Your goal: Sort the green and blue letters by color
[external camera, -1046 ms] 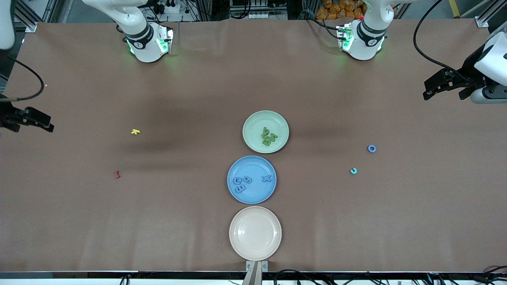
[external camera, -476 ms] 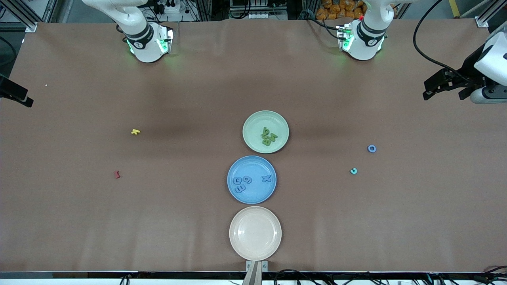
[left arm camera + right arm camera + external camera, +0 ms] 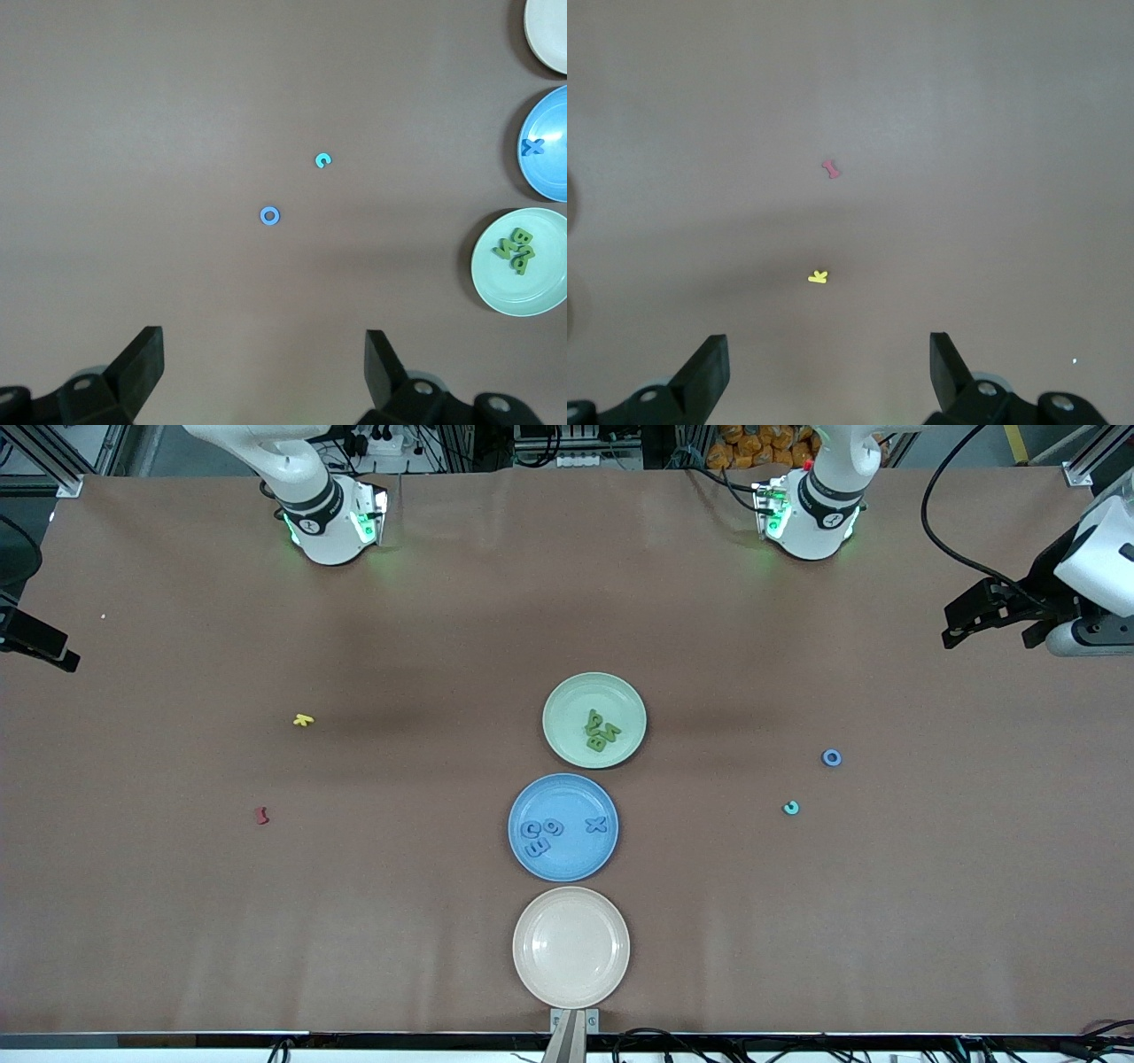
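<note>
Right end effector [image 3: 35,642] cut by the front view's edge, green letters [image 3: 601,731] piled — shapes unreadable

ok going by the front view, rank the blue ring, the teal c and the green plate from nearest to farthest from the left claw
The left claw hangs open over the left arm's end of the table.
1. Blue ring, on the bare table at that end.
2. Teal c, beside the ring, nearer the front camera.
3. Green plate, mid-table, holding green letters.

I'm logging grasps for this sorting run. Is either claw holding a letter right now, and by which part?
Nothing is held. The left claw and the right claw both stand open and empty above the table.
</note>
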`<state>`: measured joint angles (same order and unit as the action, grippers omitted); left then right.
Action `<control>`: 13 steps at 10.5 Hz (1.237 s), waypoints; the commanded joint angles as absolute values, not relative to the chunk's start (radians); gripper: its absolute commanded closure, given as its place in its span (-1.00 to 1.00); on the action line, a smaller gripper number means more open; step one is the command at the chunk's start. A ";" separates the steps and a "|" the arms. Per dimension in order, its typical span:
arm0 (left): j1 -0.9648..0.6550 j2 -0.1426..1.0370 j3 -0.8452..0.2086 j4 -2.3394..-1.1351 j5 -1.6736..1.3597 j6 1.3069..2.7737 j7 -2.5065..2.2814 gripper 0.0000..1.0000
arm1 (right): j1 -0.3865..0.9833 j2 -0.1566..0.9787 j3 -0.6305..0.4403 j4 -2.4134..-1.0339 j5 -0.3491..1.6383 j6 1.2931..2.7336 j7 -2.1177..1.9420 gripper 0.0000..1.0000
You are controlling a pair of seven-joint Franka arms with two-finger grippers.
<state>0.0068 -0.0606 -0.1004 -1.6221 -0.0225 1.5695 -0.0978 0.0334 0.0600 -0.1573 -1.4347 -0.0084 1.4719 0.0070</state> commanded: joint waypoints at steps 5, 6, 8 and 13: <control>0.014 -0.061 -0.100 -1.586 -0.028 1.560 -0.101 -1.00 | 0.071 0.101 -0.155 -1.408 -0.009 1.460 0.063 -1.00; 0.014 -0.063 -0.100 -1.586 -0.028 1.560 -0.101 -1.00 | 0.072 0.101 -0.155 -1.405 -0.012 1.460 0.066 -1.00; 0.015 -0.063 -0.097 -1.585 -0.028 1.560 -0.101 -1.00 | 0.069 0.104 -0.155 -1.405 -0.014 1.468 0.067 -1.00; 0.014 -0.064 -0.097 -1.586 -0.026 1.560 -0.101 -1.00 | 0.077 0.124 -0.155 -1.405 -0.011 1.476 0.067 -1.00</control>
<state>0.0117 -0.0609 -0.0971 -1.5979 -0.0225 1.5706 -0.0978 0.0729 0.1065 -0.1541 -1.4327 -0.0077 1.4820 0.0504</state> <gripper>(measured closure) 0.000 0.000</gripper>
